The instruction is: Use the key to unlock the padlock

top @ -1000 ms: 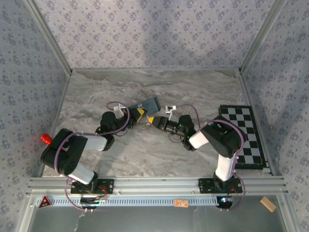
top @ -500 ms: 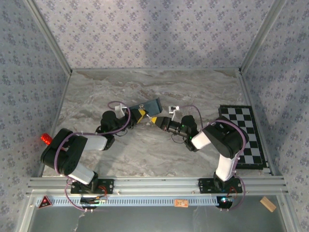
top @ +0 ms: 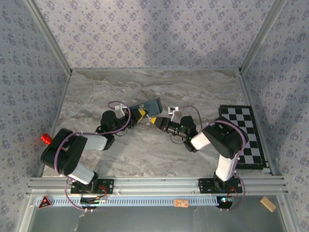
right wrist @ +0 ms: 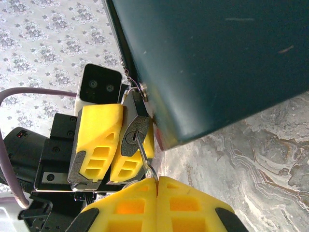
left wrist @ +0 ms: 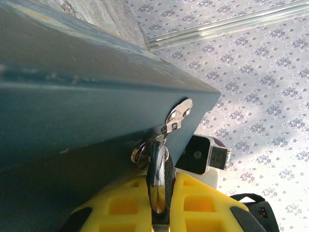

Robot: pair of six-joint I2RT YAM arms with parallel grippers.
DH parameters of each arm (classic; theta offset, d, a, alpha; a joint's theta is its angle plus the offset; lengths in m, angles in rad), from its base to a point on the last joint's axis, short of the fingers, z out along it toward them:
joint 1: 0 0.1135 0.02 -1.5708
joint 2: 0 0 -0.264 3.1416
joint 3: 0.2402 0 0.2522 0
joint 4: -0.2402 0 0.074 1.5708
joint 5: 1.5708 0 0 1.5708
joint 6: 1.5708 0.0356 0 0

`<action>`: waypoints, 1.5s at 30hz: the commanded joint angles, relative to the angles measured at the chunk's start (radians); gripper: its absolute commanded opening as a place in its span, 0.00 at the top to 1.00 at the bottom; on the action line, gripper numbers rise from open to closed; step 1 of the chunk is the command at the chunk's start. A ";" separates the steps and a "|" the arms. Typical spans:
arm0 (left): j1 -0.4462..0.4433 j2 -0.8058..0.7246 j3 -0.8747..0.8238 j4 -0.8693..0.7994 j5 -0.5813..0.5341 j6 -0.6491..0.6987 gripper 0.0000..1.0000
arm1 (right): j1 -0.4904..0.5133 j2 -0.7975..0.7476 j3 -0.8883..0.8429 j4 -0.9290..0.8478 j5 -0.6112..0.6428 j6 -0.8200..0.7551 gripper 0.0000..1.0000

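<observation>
The left arm [top: 72,154] and right arm [top: 219,145] have black joints and white link shells, with thin purple cables [right wrist: 34,91] looping alongside. The left end effector [top: 140,114] and right end effector [top: 153,120] carry blocky yellow fingers [right wrist: 99,130] with square recessed pockets.

A small dark grey padlock [right wrist: 133,129] hangs just beside one corner edge of the dark blue box [right wrist: 217,63]. Its silver shackle is looped through the metal hasp on that edge, and its body is tilted slightly away from the box, with the round keyhole end pointing away from the box. A thin silver key [right wrist: 143,151] meets that keyhole with its tip, its shaft slanting away from the box.
</observation>
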 commanded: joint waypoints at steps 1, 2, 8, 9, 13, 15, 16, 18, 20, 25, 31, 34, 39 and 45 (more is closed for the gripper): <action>-0.018 -0.015 0.041 0.118 0.096 0.035 1.00 | 0.001 -0.025 0.013 0.005 0.044 0.009 1.00; -0.018 -0.014 0.039 0.118 0.096 0.036 1.00 | -0.001 -0.027 0.011 0.005 0.046 0.008 1.00; -0.018 -0.015 0.039 0.105 0.096 0.047 1.00 | -0.003 -0.029 0.007 0.006 0.044 0.006 1.00; -0.018 -0.014 0.038 0.103 0.096 0.049 1.00 | -0.002 -0.029 0.005 0.006 0.044 0.003 1.00; -0.018 -0.014 0.037 0.101 0.095 0.049 1.00 | -0.004 -0.029 0.002 0.006 0.046 0.000 1.00; -0.018 -0.015 0.039 0.098 0.095 0.050 1.00 | -0.008 -0.030 0.001 0.006 0.046 0.002 1.00; -0.018 -0.015 0.041 0.095 0.095 0.051 1.00 | -0.009 -0.030 0.001 0.005 0.043 0.001 1.00; -0.018 -0.010 0.046 0.088 0.096 0.055 1.00 | -0.010 -0.033 -0.004 0.005 0.044 0.002 1.00; -0.018 -0.007 0.046 0.086 0.098 0.056 1.00 | -0.013 -0.039 -0.006 0.006 0.044 0.002 1.00; -0.018 -0.014 0.043 0.053 0.102 0.082 1.00 | -0.014 -0.050 -0.009 0.004 0.046 0.000 1.00; -0.018 -0.025 0.035 0.054 0.098 0.083 1.00 | -0.012 -0.047 -0.012 0.005 0.044 0.000 1.00; -0.018 -0.030 0.038 0.051 0.098 0.082 1.00 | -0.012 -0.049 -0.016 0.005 0.047 -0.003 1.00; -0.018 -0.032 0.040 0.049 0.095 0.079 1.00 | -0.011 -0.049 -0.019 0.006 0.050 -0.006 1.00; -0.015 -0.036 0.038 0.042 0.082 0.083 1.00 | -0.008 -0.050 -0.032 0.005 0.052 -0.011 1.00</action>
